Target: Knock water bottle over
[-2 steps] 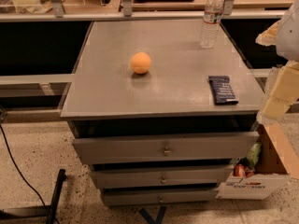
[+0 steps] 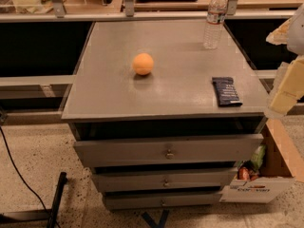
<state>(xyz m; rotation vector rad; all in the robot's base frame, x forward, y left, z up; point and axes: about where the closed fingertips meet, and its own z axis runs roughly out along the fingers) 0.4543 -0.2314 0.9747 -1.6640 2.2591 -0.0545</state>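
Note:
The water bottle (image 2: 214, 20) is clear ribbed plastic with a white cap. It stands upright at the far right corner of the grey cabinet top (image 2: 118, 94). My gripper (image 2: 287, 91) shows as pale cream parts at the right edge of the camera view. It is off the cabinet's right side, near the front corner. It is well in front of the bottle, to its right, and not touching it.
An orange ball (image 2: 143, 63) sits near the middle of the top. A dark snack packet (image 2: 226, 91) lies near the front right edge. The cabinet has three drawers (image 2: 166, 151). A cardboard box (image 2: 266, 175) stands on the floor at the right. A shelf rail runs behind.

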